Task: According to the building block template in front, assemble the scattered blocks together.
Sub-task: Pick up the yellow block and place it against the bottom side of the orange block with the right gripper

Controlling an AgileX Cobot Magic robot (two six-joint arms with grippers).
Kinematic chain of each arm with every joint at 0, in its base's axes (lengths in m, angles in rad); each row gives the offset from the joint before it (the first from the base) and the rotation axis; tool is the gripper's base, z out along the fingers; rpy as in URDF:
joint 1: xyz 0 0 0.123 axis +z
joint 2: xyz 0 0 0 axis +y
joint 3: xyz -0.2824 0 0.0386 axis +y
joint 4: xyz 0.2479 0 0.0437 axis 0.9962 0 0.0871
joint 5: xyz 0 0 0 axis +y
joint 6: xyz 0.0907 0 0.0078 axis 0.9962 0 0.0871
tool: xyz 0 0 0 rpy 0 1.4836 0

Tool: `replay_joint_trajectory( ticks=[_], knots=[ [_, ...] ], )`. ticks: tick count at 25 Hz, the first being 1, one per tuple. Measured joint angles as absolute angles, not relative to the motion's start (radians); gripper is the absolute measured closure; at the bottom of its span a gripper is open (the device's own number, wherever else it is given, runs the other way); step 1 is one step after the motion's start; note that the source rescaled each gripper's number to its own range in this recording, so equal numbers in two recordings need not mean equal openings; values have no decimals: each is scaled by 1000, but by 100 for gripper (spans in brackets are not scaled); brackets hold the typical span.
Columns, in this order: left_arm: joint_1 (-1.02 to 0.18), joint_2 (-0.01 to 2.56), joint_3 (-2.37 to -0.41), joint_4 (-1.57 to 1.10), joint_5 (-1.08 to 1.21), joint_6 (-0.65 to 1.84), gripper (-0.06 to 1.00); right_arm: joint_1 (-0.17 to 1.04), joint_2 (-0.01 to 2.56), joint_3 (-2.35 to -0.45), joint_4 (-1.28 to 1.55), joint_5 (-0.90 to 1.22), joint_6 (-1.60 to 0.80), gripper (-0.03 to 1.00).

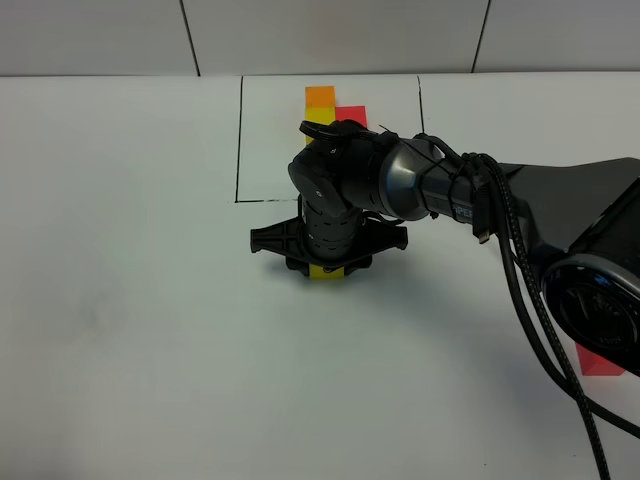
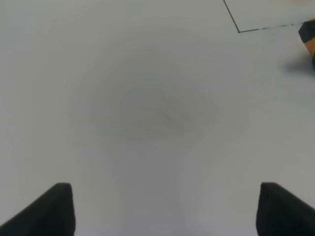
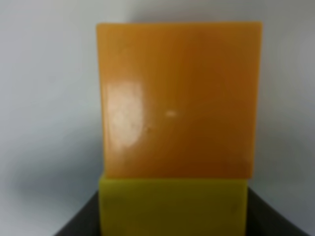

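Observation:
The building block template [image 1: 322, 113] lies at the back of the table: orange, yellow and red cubes in an L inside a thin black outline [image 1: 238, 150]. My right gripper [image 1: 327, 262] reaches to the table's middle, just in front of the outline, and is shut on the yellow block [image 1: 323, 273]. The right wrist view shows the yellow block [image 3: 172, 206] between the dark fingers [image 3: 74, 227], with the orange block [image 3: 179, 101] flush against its far side. The red block [image 1: 600, 363] lies at the right, partly behind the arm. My left gripper [image 2: 165, 187] hangs open over bare table.
The right arm [image 1: 560, 210] and its cables [image 1: 520, 290] cross the right half of the table. A corner of the black outline [image 2: 239, 31] shows in the left wrist view, with a dark and orange shape [image 2: 310, 39] at that frame's edge.

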State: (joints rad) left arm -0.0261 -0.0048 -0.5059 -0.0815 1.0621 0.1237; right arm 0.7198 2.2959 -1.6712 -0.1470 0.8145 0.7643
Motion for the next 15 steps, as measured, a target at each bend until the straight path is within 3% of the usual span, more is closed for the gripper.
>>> replay_joint_trajectory(
  ticks=[11,13,15],
  knots=[
    [-26,-5,-506,-82,1062,124,24,718,2294,-1671,-125,813,733,95],
    [-26,-5,-506,-82,1062,124,24,718,2293,-1671,-122,808,733,89],
    [-26,-5,-506,-82,1062,124,24,718,2291,-1671,-112,796,733,72]
  ],
)
